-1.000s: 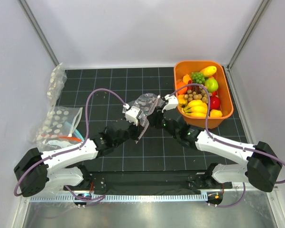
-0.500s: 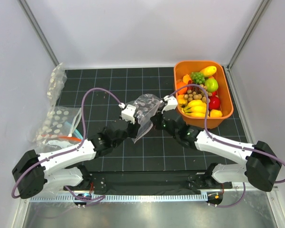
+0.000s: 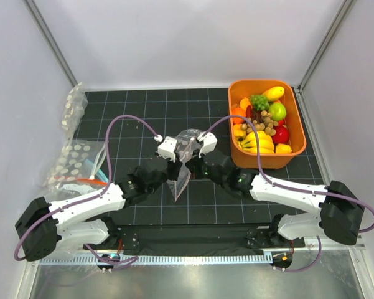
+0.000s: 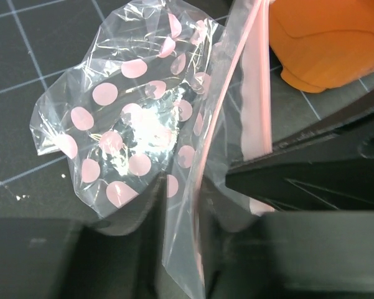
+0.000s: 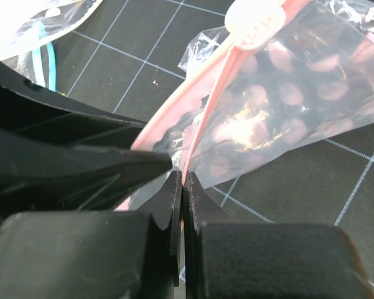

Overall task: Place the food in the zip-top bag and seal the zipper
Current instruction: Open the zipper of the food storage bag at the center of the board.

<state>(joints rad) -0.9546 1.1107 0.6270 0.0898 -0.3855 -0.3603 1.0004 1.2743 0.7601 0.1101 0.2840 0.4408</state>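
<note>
The zip-top bag (image 3: 185, 148), clear with pink dots, is held up between both grippers at the mat's middle, one corner hanging down. My left gripper (image 3: 173, 167) is closing on its edge; in the left wrist view the sheet (image 4: 130, 131) runs between the left gripper's (image 4: 187, 215) fingers. My right gripper (image 3: 194, 166) is shut on the pink zipper strip (image 5: 219, 78), pinched flat at the right gripper (image 5: 182, 179). The zipper also shows in the left wrist view (image 4: 256, 93). The food (image 3: 261, 121) lies in the orange tub. The bag (image 5: 286, 118) looks empty.
The orange tub (image 3: 297, 146) stands at the back right, its corner close to the bag (image 4: 330, 43). Two other dotted bags lie at the left edge (image 3: 78, 163) and back left (image 3: 74, 107). Grey walls close the sides and back.
The right gripper has moved left towards the left gripper. The bag is now bunched between the two grippers, and its lower corner hangs further down.
</note>
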